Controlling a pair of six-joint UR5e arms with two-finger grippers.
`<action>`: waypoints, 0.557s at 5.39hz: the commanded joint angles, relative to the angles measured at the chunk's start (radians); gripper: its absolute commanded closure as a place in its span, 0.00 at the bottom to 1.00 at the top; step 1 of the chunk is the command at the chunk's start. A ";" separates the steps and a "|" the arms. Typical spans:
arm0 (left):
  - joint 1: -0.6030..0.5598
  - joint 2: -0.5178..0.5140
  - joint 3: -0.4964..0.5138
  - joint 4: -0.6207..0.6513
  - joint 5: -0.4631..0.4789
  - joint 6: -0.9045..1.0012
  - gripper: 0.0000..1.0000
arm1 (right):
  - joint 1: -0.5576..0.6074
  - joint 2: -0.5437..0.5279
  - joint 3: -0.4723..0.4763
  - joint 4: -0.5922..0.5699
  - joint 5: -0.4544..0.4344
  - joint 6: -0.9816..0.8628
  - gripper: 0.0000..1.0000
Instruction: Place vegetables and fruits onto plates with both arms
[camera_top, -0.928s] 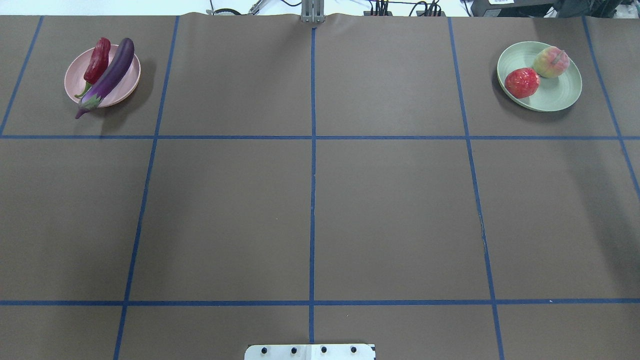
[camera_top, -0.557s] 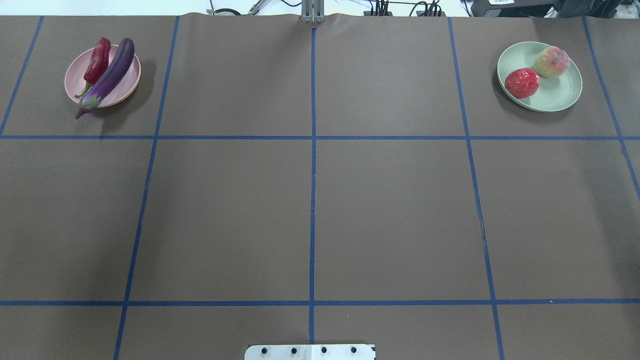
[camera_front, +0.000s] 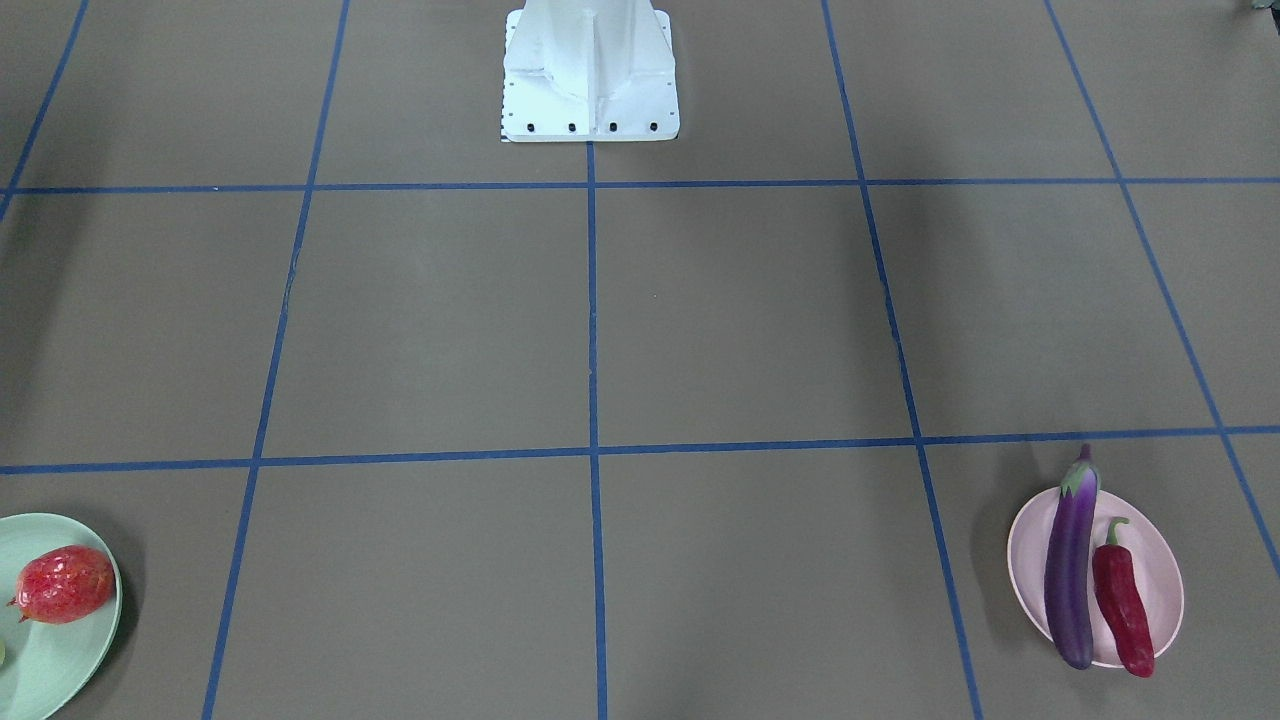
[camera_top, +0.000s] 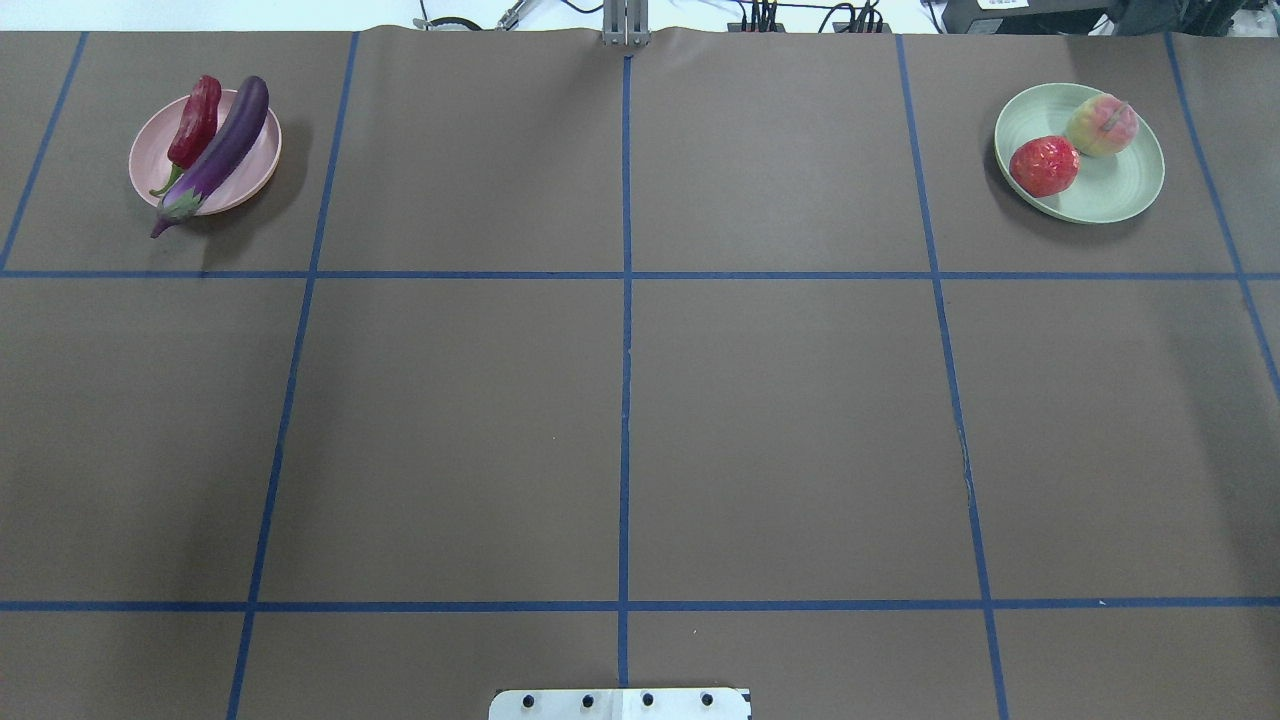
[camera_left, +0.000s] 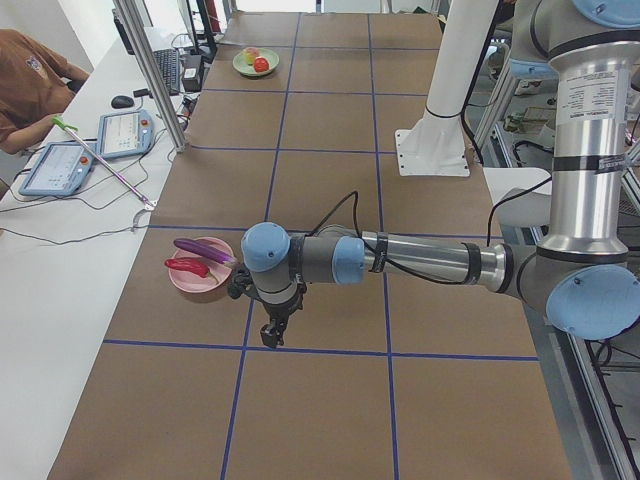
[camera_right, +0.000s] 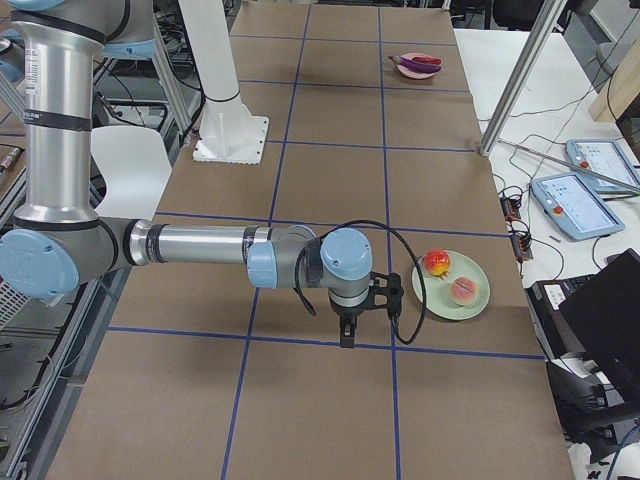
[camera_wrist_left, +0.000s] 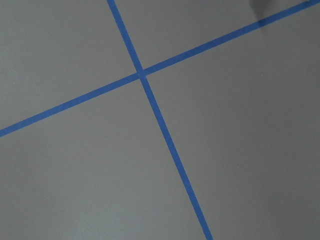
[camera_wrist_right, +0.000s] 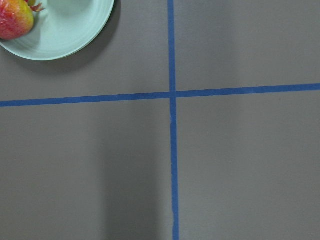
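Observation:
The purple eggplant (camera_top: 215, 150) and the red chili pepper (camera_top: 195, 125) lie side by side on the pink plate (camera_top: 250, 175) at the far left. The pomegranate (camera_top: 1043, 165) and the peach (camera_top: 1102, 123) sit on the mint green plate (camera_top: 1110, 190) at the far right. The left gripper (camera_left: 272, 335) hangs over the table just beside the pink plate (camera_left: 200, 285). The right gripper (camera_right: 345, 335) hangs near the green plate (camera_right: 462, 305). Both show only in the side views, and both are open.
The white pedestal base (camera_front: 590, 75) stands at the robot's edge of the brown table with blue tape lines (camera_top: 625, 350). Tablets and cables lie on the white side benches (camera_left: 70, 165).

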 joint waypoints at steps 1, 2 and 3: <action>0.000 -0.003 0.002 0.000 0.002 -0.003 0.00 | -0.010 -0.005 0.007 -0.002 -0.023 0.000 0.00; 0.000 -0.003 0.002 0.000 0.002 -0.003 0.00 | -0.014 -0.012 0.001 -0.004 -0.011 0.001 0.00; 0.000 -0.001 0.004 0.000 0.002 -0.003 0.00 | -0.028 -0.013 0.001 -0.004 0.001 0.001 0.00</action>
